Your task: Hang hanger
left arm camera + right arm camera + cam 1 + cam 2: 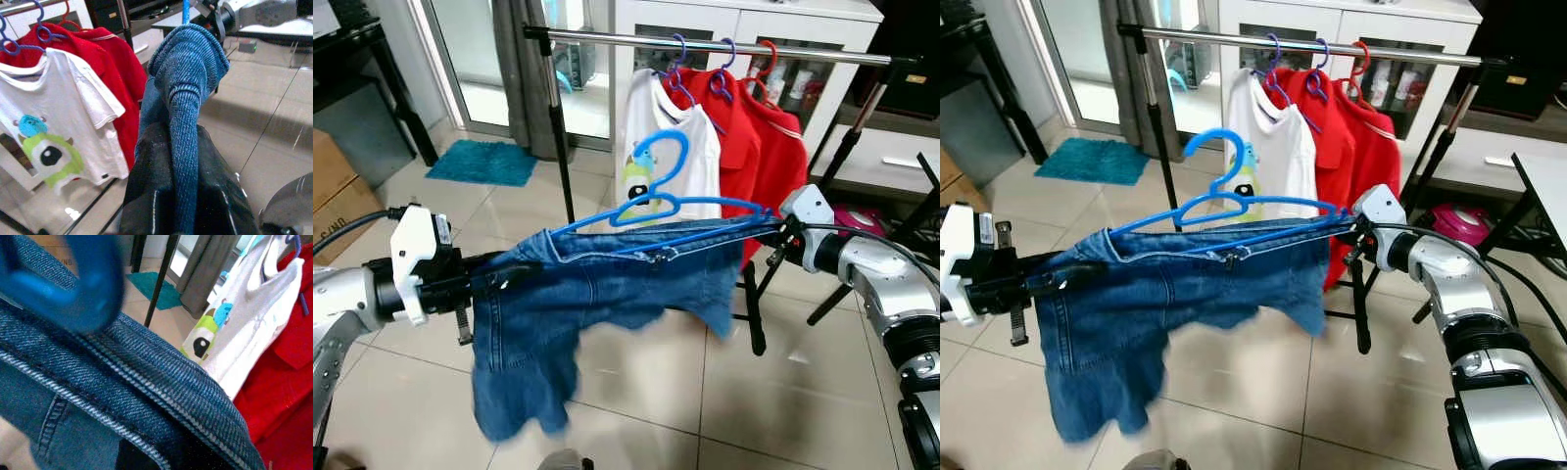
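A blue plastic hanger carries a pair of blue jeans and hangs in the air in front of the clothes rail. Its hook points up, below the rail's height. My left gripper is shut on the left end of the jeans' waistband, and denim runs between its black fingers. My right gripper is shut on the waistband's right end, beside the hanger. A white T-shirt and two red shirts hang on the rail's right half.
The rail's black upright and angled legs stand just behind the jeans. A turquoise mat lies at the back left, with cardboard boxes on the left. A white cabinet stands behind the rail. The rail's left half is bare.
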Tool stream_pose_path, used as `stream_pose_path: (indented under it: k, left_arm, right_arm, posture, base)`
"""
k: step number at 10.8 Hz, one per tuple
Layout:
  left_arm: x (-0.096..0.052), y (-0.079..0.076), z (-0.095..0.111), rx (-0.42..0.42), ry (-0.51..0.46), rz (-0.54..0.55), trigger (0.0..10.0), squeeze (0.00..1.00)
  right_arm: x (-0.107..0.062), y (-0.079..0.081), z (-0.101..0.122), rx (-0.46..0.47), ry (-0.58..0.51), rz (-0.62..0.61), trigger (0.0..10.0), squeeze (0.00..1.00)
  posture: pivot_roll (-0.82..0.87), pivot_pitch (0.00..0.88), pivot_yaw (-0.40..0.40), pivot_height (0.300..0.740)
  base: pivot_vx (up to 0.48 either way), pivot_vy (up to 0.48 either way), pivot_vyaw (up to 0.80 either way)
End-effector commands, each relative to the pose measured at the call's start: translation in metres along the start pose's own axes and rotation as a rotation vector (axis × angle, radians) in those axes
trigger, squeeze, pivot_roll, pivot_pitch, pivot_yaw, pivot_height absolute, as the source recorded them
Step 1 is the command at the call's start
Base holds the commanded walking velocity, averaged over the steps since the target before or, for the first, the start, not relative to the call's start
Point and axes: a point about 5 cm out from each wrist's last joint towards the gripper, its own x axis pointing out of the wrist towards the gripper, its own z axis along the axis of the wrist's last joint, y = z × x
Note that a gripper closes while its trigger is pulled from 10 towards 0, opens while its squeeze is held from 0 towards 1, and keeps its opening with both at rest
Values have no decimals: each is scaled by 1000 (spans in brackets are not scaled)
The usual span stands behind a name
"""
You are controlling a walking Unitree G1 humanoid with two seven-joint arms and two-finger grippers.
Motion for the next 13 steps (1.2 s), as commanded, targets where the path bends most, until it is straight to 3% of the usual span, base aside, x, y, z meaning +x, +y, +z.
stream_pose_path:
  k: [1,2,4,6,7,9,10,11,13]
  left_arm:
    - [-29,13,-4,29,114,99,0,0]
    - [-30,13,-9,61,177,84,0,0]
    - [-37,26,-16,184,275,173,0,0]
    - [-40,42,-22,364,365,323,0,0]
    - [-39,48,-20,449,351,380,0,0]
    - [-32,50,-16,537,290,414,0,0]
    - [-28,46,-25,551,318,357,0,0]
    - [-26,36,-45,485,381,243,0,0]
    - [-31,30,-61,387,473,124,0,0]
  right_arm:
    - [-39,-34,-15,59,77,-199,0,0]
    - [-39,-35,-13,53,74,-198,0,0]
    - [-39,-36,-10,45,61,-200,0,0]
    - [-39,-37,-7,33,48,-192,0,0]
    - [-38,-36,-5,25,42,-183,0,0]
    - [-36,-34,-1,13,28,-161,0,0]
    - [-34,-32,3,6,10,-144,0,0]
    - [-31,-29,13,-15,-30,-100,0,0]
    - [-30,-26,28,-70,-76,-37,0,0]
  posture:
    - [21,0,3,740]
    - [21,0,6,740]
    - [22,0,10,740]
    - [21,0,13,740]
    - [20,0,14,740]
    - [20,0,16,740]
    - [20,0,19,740]
    - [18,0,23,740]
    - [16,0,26,740]
  base:
    - [0,0,0]
    - [0,0,0]
    - [0,0,0]
    - [0,0,0]
    - [0,0,0]
    - [0,0,0]
    - [0,0,0]
    - [0,0,0]
    - [0,0,0]
